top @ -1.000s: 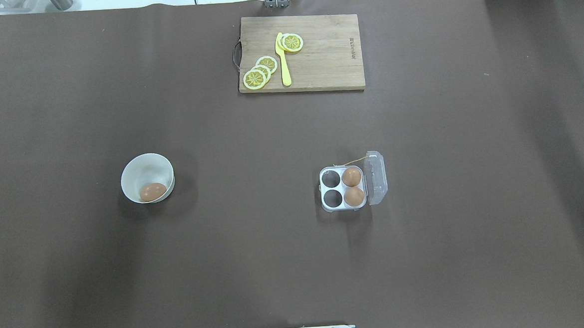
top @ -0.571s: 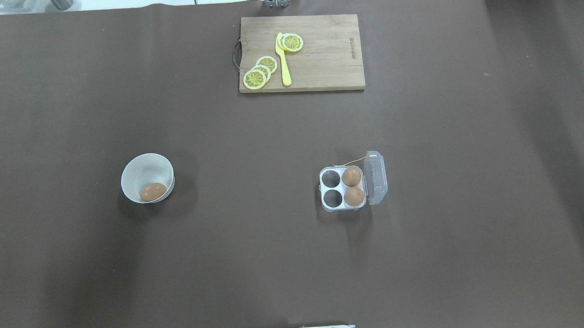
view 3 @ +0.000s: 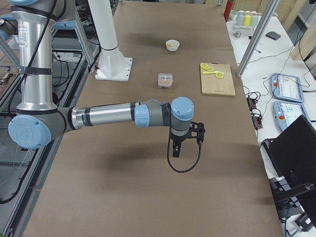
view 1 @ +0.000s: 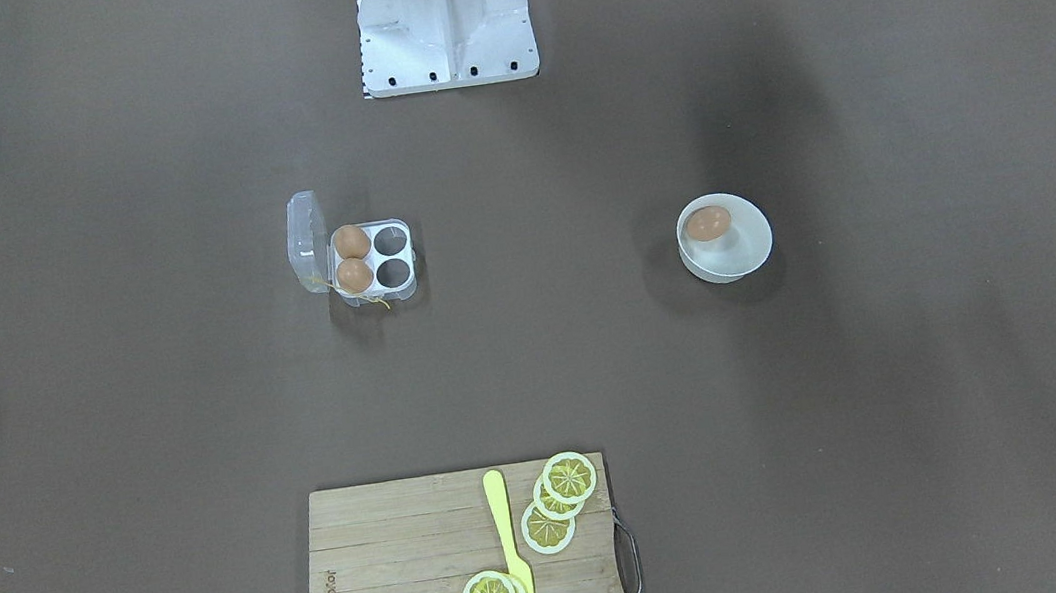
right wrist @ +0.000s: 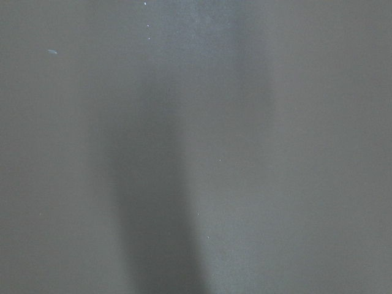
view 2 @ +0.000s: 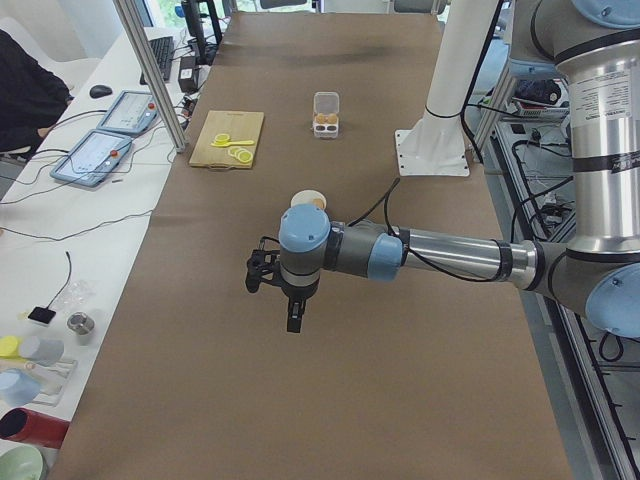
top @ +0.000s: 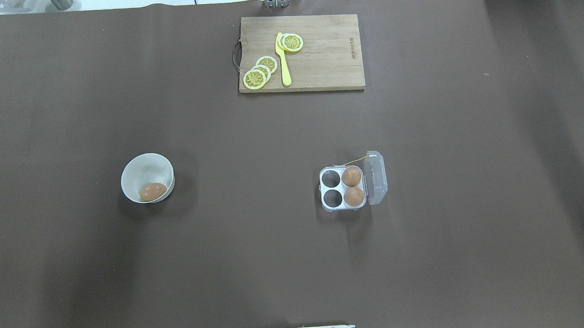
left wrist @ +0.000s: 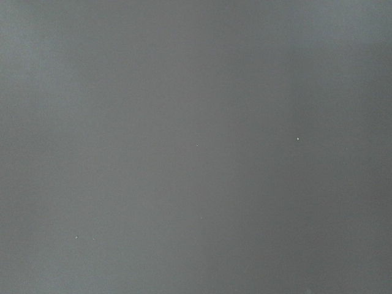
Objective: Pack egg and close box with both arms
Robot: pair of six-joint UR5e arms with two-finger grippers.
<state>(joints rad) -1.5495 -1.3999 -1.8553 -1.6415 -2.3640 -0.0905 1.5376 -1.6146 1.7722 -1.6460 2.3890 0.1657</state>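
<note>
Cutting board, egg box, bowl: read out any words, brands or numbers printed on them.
Cutting board: one dark brand mark along a short edge, too small and blurred to read.
Box and bowl: no text visible.

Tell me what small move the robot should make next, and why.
Probably swing the left pincer over the bowl: the loose egg lies there, on that arm's side, while the box sits open with two empty cells.
</note>
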